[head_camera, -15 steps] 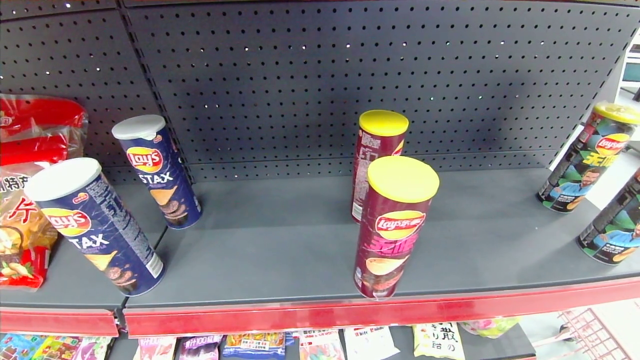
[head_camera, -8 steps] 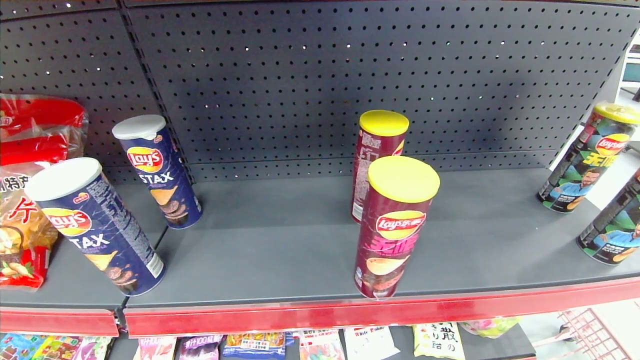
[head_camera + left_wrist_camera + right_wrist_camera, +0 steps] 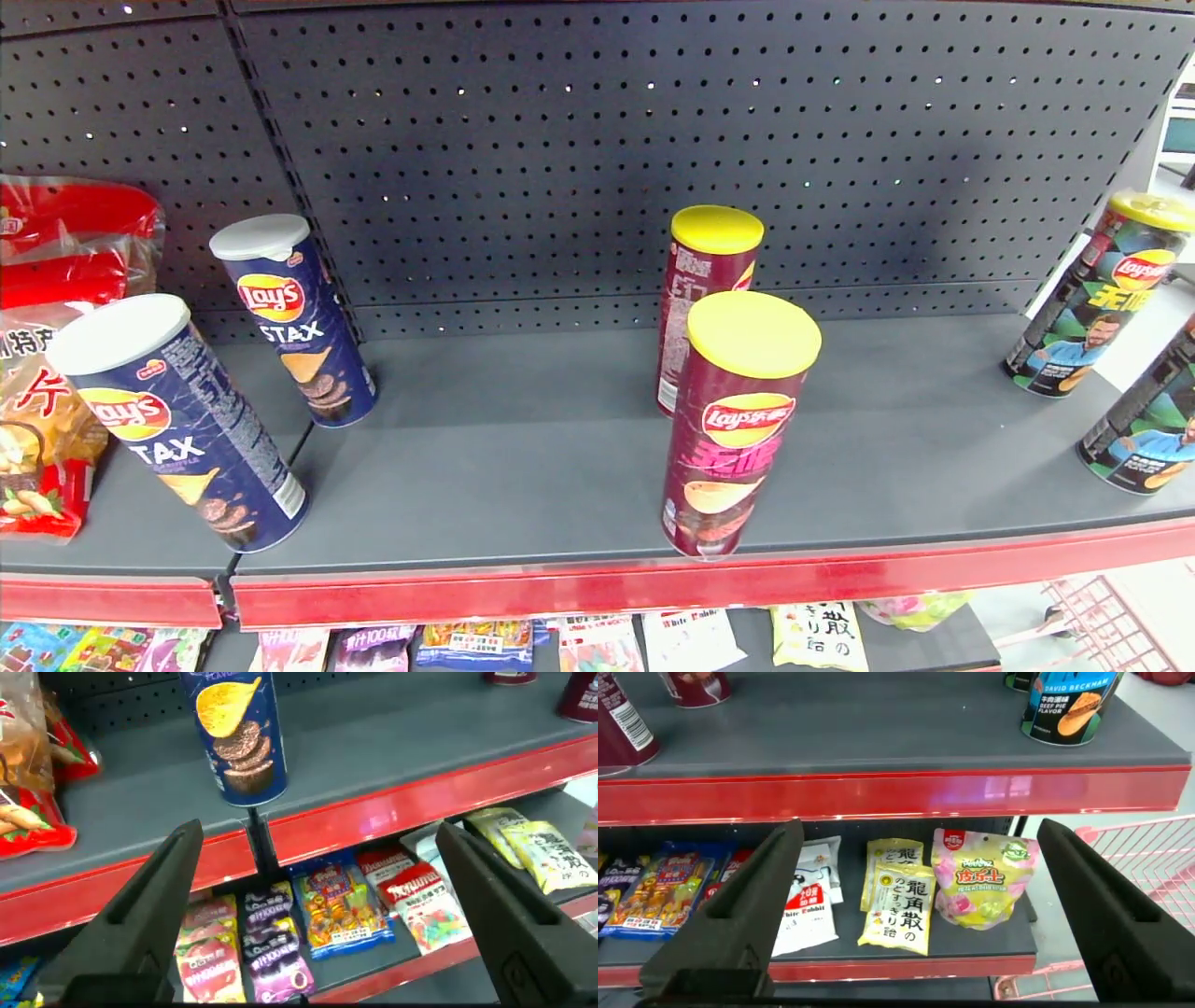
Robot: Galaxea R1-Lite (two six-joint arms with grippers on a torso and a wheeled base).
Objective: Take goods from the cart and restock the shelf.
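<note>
Grey shelf, zero change since a second ago. Left gripper, right gripper spread wide, empty. Means no restocking progress.

On the shelf I counted two navy cans with white lids, two maroon cans with yellow lids and two black-and-green cans. Below them were two yellow packets, two white packets and one pink-and-green bag.
</note>
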